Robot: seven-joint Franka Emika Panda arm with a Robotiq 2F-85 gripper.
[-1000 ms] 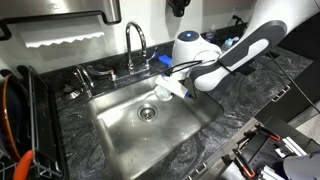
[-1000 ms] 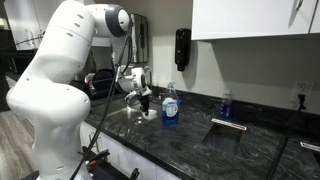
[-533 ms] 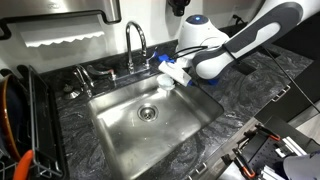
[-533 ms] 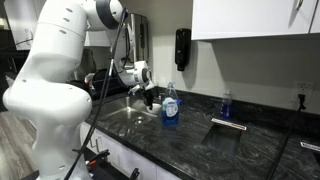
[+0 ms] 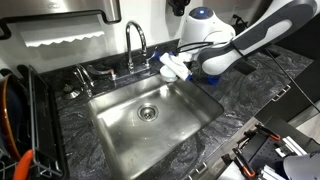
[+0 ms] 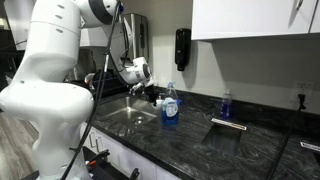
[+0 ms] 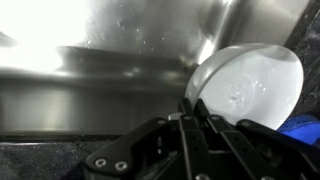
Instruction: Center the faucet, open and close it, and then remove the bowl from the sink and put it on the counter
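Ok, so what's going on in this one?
The robot arm's gripper is shut on the rim of the small white bowl and holds it tilted in the air. In an exterior view the bowl hangs over the sink's far edge, beside the faucet. It has not yet been set on the dark counter. A blue soap bottle stands close by.

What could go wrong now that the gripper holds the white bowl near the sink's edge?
1. The gripper pinches only the rim of the bowl, which hangs tilted; it could slip and drop into the sink.
2. The blue soap bottle stands close by on the counter; the bowl might knock it over on the way.
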